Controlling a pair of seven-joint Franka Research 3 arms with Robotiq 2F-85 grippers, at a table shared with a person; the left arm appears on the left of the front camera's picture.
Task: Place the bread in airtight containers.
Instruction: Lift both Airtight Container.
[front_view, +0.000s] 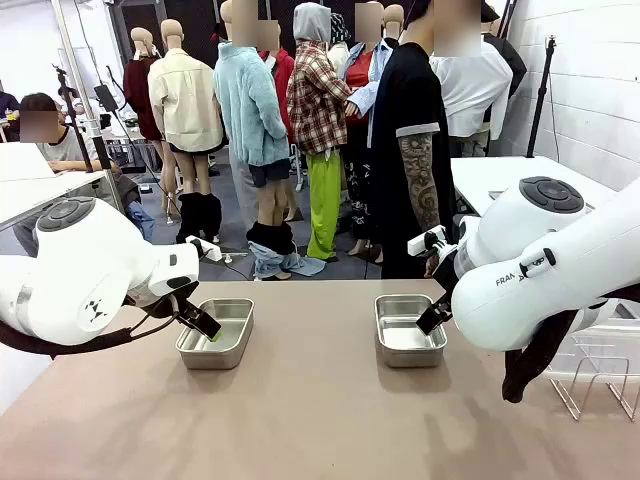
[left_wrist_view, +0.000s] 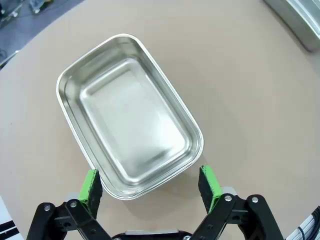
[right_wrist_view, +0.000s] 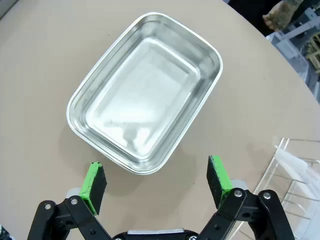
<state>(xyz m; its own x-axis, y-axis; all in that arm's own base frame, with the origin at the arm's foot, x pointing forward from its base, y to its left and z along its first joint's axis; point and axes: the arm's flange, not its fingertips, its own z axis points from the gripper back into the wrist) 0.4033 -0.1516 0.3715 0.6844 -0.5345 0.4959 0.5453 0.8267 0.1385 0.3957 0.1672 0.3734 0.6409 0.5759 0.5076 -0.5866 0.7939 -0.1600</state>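
Observation:
Two empty steel airtight containers sit on the brown table, the left one (front_view: 217, 333) and the right one (front_view: 407, 329). My left gripper (front_view: 203, 325) hangs open over the left tin's near left rim; in the left wrist view the tin (left_wrist_view: 129, 112) lies just beyond the open gripper (left_wrist_view: 151, 187), whose green pads flank its near end. My right gripper (front_view: 432, 317) stands open at the right tin's right edge; in the right wrist view that tin (right_wrist_view: 146, 91) lies ahead of the open gripper (right_wrist_view: 156, 181). Both tins are bare inside. The bread is out of view.
A wire rack (front_view: 601, 375) stands at the table's right edge, also the wire rack (right_wrist_view: 295, 175) beside the right tin. A person in black (front_view: 412, 150) stands at the far side. The corner of the other tin (left_wrist_view: 300, 20) shows at top right.

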